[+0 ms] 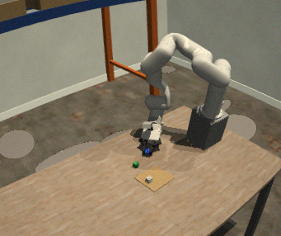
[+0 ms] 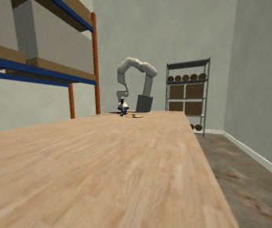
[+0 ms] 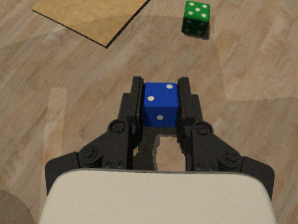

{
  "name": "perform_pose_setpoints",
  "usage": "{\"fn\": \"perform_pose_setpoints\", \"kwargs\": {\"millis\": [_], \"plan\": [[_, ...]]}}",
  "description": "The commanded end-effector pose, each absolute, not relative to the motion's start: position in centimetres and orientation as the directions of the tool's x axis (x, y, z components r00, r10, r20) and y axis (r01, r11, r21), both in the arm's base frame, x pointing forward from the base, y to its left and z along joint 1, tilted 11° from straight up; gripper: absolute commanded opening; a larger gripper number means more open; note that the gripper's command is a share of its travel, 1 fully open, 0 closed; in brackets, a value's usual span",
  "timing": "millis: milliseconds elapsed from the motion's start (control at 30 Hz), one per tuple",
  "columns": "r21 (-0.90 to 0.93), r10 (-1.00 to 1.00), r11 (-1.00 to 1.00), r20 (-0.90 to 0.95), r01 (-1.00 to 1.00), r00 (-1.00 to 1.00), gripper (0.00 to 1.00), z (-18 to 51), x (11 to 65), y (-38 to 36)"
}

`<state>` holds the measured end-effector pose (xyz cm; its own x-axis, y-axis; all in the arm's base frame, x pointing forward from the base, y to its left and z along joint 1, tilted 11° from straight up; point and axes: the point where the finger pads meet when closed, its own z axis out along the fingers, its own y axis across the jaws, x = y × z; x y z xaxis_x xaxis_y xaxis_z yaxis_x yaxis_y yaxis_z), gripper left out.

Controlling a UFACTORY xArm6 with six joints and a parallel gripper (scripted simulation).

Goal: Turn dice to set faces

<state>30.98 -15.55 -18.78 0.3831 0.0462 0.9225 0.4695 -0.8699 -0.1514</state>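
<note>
My gripper (image 1: 147, 152) (image 3: 160, 91) is shut on the blue die (image 1: 147, 151) (image 3: 161, 103), one finger against each side. In the wrist view the blue die's upper face shows two pips and the face below it one pip. It is low over the table; whether it touches is unclear. The green die (image 1: 136, 164) (image 2: 121, 115) (image 3: 196, 19) lies on the table beside the mat, with five pips on top. The white die (image 1: 148, 179) (image 2: 134, 115) sits on the tan mat (image 1: 163, 177) (image 3: 100, 20); its pips are too small to read. The white die is outside the wrist view.
The wooden table (image 1: 86, 194) (image 2: 116, 159) carries the arm's dark base (image 1: 207, 127) behind and to the right of the mat in the top view. The green die stands off the mat's side, close to my gripper. The table's far edge runs behind the gripper.
</note>
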Motion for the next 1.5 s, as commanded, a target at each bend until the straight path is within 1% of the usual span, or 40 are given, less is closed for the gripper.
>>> {"fn": "perform_pose_setpoints", "kwargs": {"millis": [0,1467], "plan": [[-0.149,0.048,-0.870,0.923,0.469,0.382,0.21,-18.8,31.0,-15.6],[-0.149,0.048,-0.870,0.923,0.469,0.382,0.21,-19.9,31.1,-15.4]]}}
